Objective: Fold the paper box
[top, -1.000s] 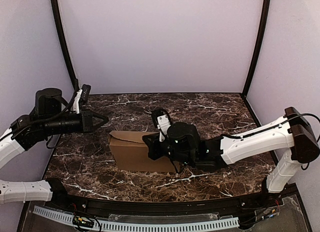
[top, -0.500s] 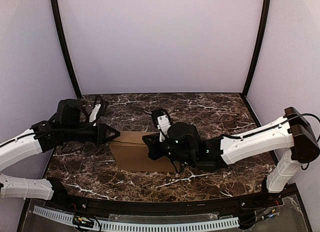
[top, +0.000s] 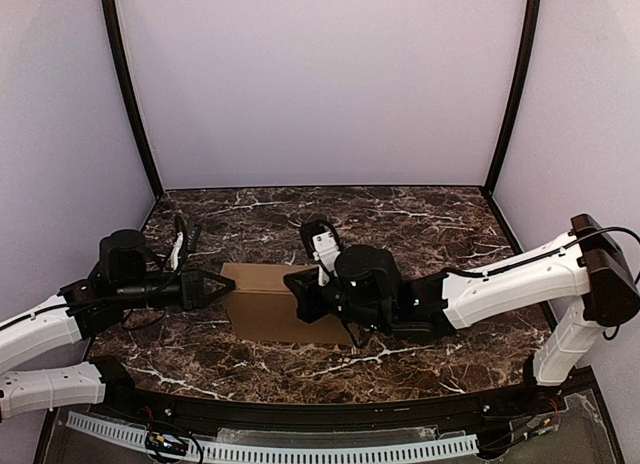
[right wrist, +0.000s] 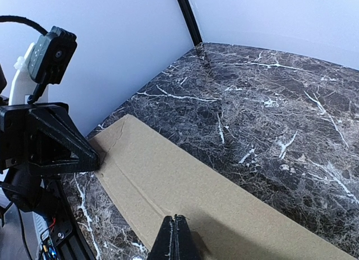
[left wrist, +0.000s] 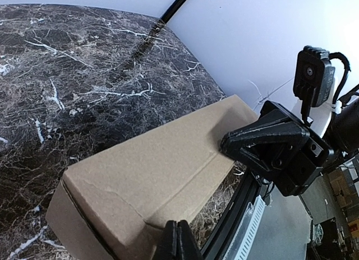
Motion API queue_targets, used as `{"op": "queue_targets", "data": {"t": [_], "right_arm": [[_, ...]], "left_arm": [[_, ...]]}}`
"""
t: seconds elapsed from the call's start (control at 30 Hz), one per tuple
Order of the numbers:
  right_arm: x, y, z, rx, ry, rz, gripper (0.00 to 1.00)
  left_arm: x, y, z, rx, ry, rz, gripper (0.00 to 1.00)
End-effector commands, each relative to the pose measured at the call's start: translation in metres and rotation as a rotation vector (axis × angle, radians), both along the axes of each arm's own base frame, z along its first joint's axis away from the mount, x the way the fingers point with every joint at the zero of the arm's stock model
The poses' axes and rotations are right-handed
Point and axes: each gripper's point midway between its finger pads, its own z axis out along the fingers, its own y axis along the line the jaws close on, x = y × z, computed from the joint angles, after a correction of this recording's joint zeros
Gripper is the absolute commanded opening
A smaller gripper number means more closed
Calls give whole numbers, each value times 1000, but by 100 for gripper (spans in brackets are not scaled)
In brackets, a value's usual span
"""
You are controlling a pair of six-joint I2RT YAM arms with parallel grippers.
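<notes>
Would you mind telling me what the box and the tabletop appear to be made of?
The paper box looks like plain brown cardboard with a matte finish: its faces are dull and unprinted, with pressed creases. The table looks like dark brown marble with white veins and a slight sheen, though it may be a printed laminate.

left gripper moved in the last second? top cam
Yes. In the top view the left gripper has come away from the back-left post, toward the near edge, and its tips now sit at the left end of the paper box.
</notes>
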Motion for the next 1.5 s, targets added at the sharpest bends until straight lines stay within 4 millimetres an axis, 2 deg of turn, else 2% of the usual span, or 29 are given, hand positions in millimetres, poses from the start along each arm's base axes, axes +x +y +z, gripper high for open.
{"op": "queue_targets", "data": {"t": [0.0, 0.13, 0.27, 0.33, 0.53, 0.63, 0.7, 0.77, 0.9, 0.97, 1.07, 1.2, 1.23, 1.27, 1.3, 1.33, 1.37, 1.4, 1.43, 1.47], "right_arm": [[-15, -21, -52, -228, 54, 58, 0], [-21, -25, -4, -160, -23, 116, 0], [-25, -42, 40, -76, -72, 165, 0], [-26, -52, 56, -38, -82, 216, 0], [-18, -82, 64, -38, -92, 289, 0], [-14, -90, 54, -50, -76, 311, 0], [-13, -94, 37, -65, -44, 320, 0], [-9, -102, 6, -90, -1, 289, 0], [-11, -123, -67, -103, 147, 251, 0], [-16, -131, -89, -109, 194, 242, 0], [-20, -133, -100, -115, 219, 250, 0], [-19, -135, -99, -128, 205, 244, 0], [-18, -135, -97, -132, 200, 242, 0], [-18, -136, -97, -138, 197, 240, 0], [-17, -136, -95, -144, 195, 239, 0], [-16, -135, -95, -149, 193, 241, 0], [-16, -135, -94, -152, 191, 242, 0], [-16, -134, -92, -149, 188, 244, 0], [-16, -133, -91, -147, 186, 246, 0], [-15, -133, -90, -143, 183, 247, 0]], "left_arm": [[-4, 13, -38, 120, 137, 42, 1], [1, 17, -48, 151, 158, 78, 1], [3, 19, -50, 155, 158, 96, 1], [4, 19, -50, 158, 155, 101, 1], [4, 20, -47, 162, 147, 101, 1], [4, 20, -47, 162, 148, 103, 1], [4, 20, -47, 160, 150, 100, 1], [4, 20, -47, 158, 153, 101, 1], [4, 19, -50, 159, 160, 101, 1], [4, 18, -51, 160, 166, 98, 1], [4, 16, -48, 152, 166, 89, 1], [9, 13, -30, 150, 140, 82, 3], [11, 12, -18, 152, 119, 82, 5], [11, 14, -16, 170, 114, 79, 5], [16, 13, 3, 160, 79, 87, 6], [15, 14, 8, 179, 70, 84, 7], [21, 15, 26, 172, 35, 100, 10], [21, 17, 30, 192, 27, 103, 11], [26, 18, 47, 186, -6, 116, 12], [29, 21, 47, 216, -10, 125, 13]]}}
